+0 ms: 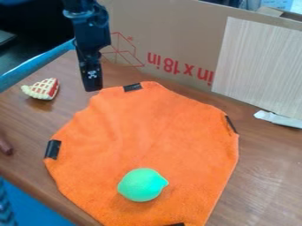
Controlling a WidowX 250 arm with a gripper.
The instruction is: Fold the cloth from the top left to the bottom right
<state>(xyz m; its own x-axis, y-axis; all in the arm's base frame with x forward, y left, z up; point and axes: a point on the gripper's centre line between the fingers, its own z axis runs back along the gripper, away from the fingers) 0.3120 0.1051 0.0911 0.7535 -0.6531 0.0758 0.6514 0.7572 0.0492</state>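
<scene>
Upside-down red print (pixel 180 69) on the cardboard (pixel 171 31) reads "in x 18 in". A white skull and crossbones (pixel 92 74) marks the black gripper (pixel 93 88).

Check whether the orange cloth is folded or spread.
Spread: the orange cloth lies open, its black-marked edges apart around the green lemon.

You have an orange cloth (pixel 153 137) spread open, unfolded across the middle, on the wooden desk (pixel 268 176). Its outline is roughly rounded (more lopsided than a true circle), with black strips (pixel 53 149) spaced around its edge. You can see soft wrinkles, and its lower end runs past your view's bottom edge.
</scene>
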